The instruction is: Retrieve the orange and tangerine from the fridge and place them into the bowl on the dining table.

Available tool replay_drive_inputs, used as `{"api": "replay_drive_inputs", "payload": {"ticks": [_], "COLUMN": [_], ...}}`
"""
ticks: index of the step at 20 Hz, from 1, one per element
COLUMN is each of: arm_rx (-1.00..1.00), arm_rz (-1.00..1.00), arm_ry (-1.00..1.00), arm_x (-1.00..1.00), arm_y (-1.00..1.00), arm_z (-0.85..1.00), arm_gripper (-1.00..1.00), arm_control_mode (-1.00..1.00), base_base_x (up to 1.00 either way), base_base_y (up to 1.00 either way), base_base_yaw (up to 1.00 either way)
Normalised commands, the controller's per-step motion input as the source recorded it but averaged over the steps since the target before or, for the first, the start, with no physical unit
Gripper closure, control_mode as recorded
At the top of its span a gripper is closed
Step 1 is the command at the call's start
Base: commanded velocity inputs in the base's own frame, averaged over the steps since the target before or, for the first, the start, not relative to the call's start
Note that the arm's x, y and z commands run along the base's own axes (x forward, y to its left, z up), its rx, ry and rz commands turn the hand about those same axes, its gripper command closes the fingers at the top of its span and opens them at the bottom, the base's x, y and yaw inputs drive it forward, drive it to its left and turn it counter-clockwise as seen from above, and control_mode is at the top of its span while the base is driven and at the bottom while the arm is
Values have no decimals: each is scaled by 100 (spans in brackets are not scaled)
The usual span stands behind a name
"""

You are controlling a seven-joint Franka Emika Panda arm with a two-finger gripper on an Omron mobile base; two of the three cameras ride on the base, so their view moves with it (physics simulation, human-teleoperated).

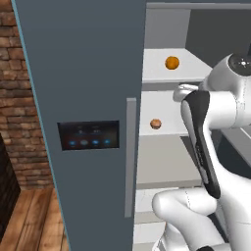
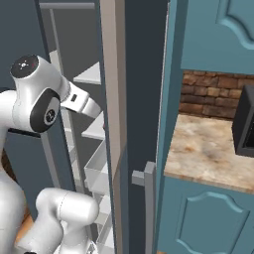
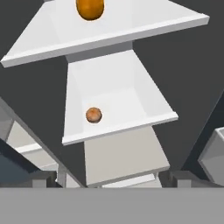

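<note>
The fridge (image 1: 88, 73) stands with its left door partly open and its right side open onto white shelves. The bright orange (image 1: 172, 62) rests on the upper shelf, and it also sits at the top edge of the hand view (image 3: 89, 8). One shelf lower lies the duller tangerine (image 1: 156, 124), left of centre in the hand view (image 3: 93, 115). My gripper (image 3: 113, 180) is open with nothing between its fingertips, held in front of the shelves and short of both fruits. The arm's wrist (image 1: 184, 92) is in front of the two shelves. The bowl and the dining table are out of view.
The open fridge door (image 2: 134, 99) with its grey handle (image 2: 148, 198) stands right of the arm. Beyond it, a teal cabinet (image 2: 208, 218) carries a beige marbled counter (image 2: 203, 149) with a black appliance (image 2: 245, 124). A brick wall (image 1: 19, 98) is left of the fridge.
</note>
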Motion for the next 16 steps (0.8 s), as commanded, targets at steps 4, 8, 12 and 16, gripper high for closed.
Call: {"api": "replay_drive_inputs", "payload": {"ticks": [4,8,12,16], "arm_rx": [0,0,0,0], "arm_rz": [0,0,0,0], "arm_ry": [1,0,0,0], "arm_x": [17,35,40,35], "arm_y": [-11,0,0,0], "arm_z": [-20,-34,-18,0], "arm_gripper": [-100,-100,-100,-100], "arm_control_mode": [-100,-100,-100,-100], "base_base_x": [0,0,0,0], "base_base_y": [0,0,0,0], "base_base_yaw": [0,0,0,0]}}
